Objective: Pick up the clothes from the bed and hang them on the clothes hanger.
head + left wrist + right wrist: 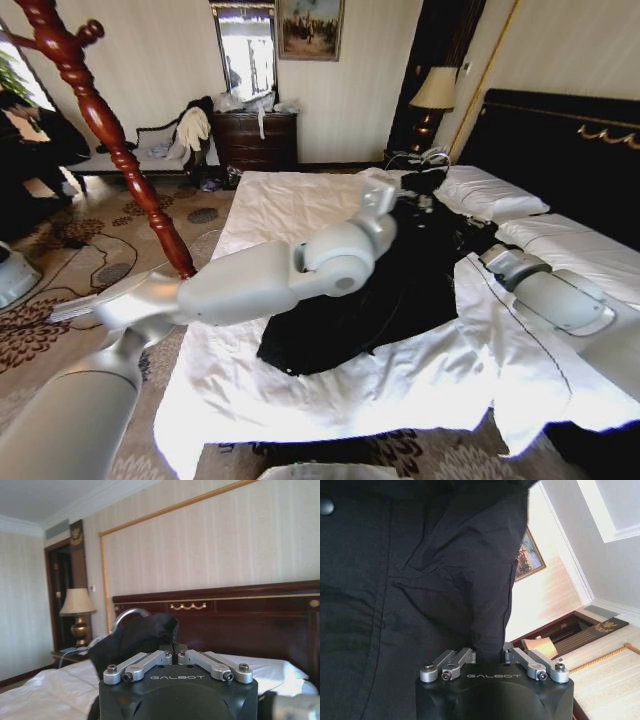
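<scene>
Head view: the clothes (380, 300) are held up above the bed (300, 210). Both the left gripper (175, 656) and the right gripper (490, 655) have jaws pinched narrow on black fabric.

The clothes (370, 310) are plain black against the bed's (300, 200) white, wrinkled sheets. The headboard (560, 130) is black with gold trim. A reddish-brown wooden coat stand (110, 130) rises over a beige carpet (60, 260) patterned with dark floral medallions.
</scene>
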Tool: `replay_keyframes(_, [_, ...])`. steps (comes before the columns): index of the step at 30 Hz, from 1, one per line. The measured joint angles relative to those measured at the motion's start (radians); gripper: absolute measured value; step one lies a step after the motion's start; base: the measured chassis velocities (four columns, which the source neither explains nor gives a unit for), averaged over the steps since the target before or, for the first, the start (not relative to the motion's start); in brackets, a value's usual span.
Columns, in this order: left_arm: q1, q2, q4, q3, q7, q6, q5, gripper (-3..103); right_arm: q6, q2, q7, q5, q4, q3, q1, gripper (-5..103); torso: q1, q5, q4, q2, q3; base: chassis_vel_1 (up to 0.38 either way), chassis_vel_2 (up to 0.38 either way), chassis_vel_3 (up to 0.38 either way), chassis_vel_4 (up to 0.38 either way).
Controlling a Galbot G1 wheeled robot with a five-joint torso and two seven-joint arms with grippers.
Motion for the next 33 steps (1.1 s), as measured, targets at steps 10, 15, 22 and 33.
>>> replay_keyframes(10, [0.004, -0.004, -0.086, 0.054, -0.05, 0.036, -0.039, 0, 0.0, -0.004, 0.002, 0.011, -0.045, 0.006, 0.013, 19, 0.0, -0.0002, -0.0002, 0.0, 0.0, 0.0, 0.0, 0.0, 0.0])
replay_keyframes(15, [0.05, 0.129, -0.13, 0.06, -0.039, 0.054, 0.008, 0, 0.0, -0.002, 0.004, 0.026, -0.063, 0.011, 0.015, 19, 0.0, -0.0006, 0.0006, 0.0, 0.0, 0.0, 0.0, 0.0, 0.0])
replay_keyframes(22, [0.114, 0.23, -0.189, 0.055, -0.025, 0.068, 0.074, 0, -0.013, 0.004, 0.007, 0.036, -0.081, 0.001, 0.02, 19, 0.0, -0.0004, -0.0001, 0.0, 0.0, 0.0, 0.0, 0.0, 0.0])
replay_keyframes(33, [0.153, 0.271, -0.268, 0.036, -0.029, 0.088, 0.068, 0, -0.041, 0.004, 0.009, 0.045, -0.111, -0.009, 0.023, 19, 0.0, -0.0004, 0.0, 0.0, 0.0, 0.0, 0.0, 0.0, 0.0])
